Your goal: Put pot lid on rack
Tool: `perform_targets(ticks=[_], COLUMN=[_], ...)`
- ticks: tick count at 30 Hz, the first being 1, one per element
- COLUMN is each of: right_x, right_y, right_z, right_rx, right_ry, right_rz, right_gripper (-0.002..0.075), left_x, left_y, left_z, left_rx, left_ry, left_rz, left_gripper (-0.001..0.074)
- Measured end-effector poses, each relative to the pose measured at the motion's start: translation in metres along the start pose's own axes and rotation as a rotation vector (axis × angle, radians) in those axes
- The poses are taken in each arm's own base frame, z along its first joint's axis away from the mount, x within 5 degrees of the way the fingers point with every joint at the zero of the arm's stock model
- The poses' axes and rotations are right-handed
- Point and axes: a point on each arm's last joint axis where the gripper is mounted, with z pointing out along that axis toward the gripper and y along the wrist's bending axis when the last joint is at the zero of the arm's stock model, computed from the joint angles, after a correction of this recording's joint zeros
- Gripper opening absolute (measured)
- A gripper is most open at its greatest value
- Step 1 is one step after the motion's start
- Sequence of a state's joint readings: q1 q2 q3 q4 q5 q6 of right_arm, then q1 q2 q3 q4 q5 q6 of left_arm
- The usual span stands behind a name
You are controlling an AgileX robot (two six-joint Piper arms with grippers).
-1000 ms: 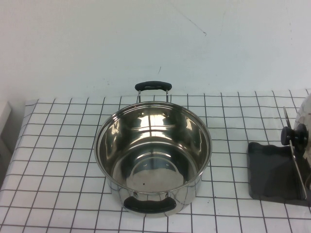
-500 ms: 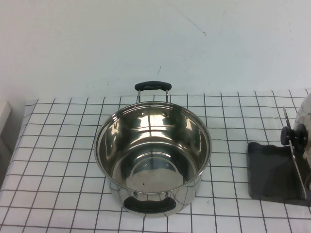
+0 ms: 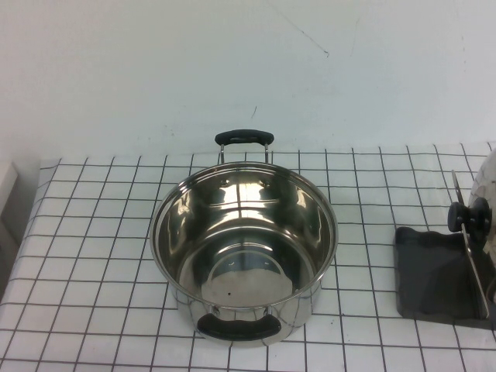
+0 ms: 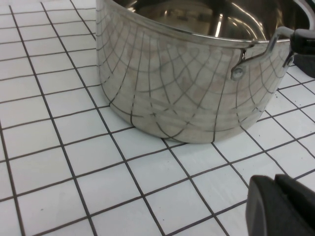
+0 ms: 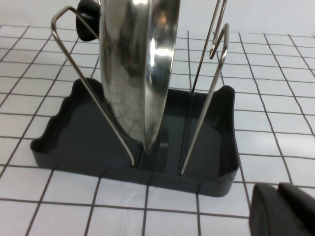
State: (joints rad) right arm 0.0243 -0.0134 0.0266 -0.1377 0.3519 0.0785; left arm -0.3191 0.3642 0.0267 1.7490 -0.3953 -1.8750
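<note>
The pot lid [image 5: 139, 64] stands on edge in the rack [image 5: 209, 142], between its upright wires, with its black knob [image 5: 88, 19] to one side. In the high view only the lid's rim [image 3: 488, 180] and knob [image 3: 470, 215] show at the far right, above the rack's dark grey base [image 3: 430, 275]. My right gripper [image 5: 277, 189] is shut and empty, low over the table a short way in front of the rack. My left gripper [image 4: 274, 183] is shut and empty, low beside the steel pot [image 4: 182, 83]. Neither gripper shows in the high view.
The deep steel pot [image 3: 244, 248] with two black handles stands open in the middle of the checked tablecloth [image 3: 93, 256]. A white wall runs behind the table. The rack sits at the high view's right edge.
</note>
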Motion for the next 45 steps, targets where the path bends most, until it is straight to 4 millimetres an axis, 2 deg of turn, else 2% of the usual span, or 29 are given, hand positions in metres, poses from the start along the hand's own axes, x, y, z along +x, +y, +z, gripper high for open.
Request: perform_targets(ticks=[15,18,21,23,28,33,40,45], right_x=[0.000,0.000,0.000,0.000,0.000,0.000,0.000,0.000], right_y=[0.000,0.000,0.000,0.000,0.000,0.000,0.000,0.000], right_z=[0.000,0.000,0.000,0.000,0.000,0.000,0.000,0.000], right_rx=[0.000,0.001,0.001,0.001,0.001,0.001,0.001,0.001], right_ry=[0.000,0.000,0.000,0.000,0.000,0.000,0.000,0.000], right_rz=[0.000,-0.001,-0.001,-0.001,0.001,0.001,0.001,0.001], right_gripper=[0.0019,0.0019,0.0019,0.0019,0.0019,0.0019,0.0019,0.0019], left_x=[0.000,-0.003,-0.011,-0.014,-0.008,0.005,0.005,0.007], left_y=[0.000,0.001,0.011,0.019,0.031,0.031,0.032,0.036], left_z=[0.000,0.000,-0.001,-0.003,-0.009,-0.018,-0.033,-0.036], left_rx=[0.000,-0.008,-0.106,-0.188,-0.355,-0.388,-0.515,-0.605], left_ry=[0.000,-0.034,-0.138,-0.181,-0.133,-0.044,-0.169,-0.169], left_rz=[0.000,-0.081,-0.243,-0.267,-0.143,-0.073,-0.051,-0.080], left_gripper=[-0.0001,-0.0001,-0.0001,-0.0001,-0.0001,-0.0001,-0.0001,-0.0001])
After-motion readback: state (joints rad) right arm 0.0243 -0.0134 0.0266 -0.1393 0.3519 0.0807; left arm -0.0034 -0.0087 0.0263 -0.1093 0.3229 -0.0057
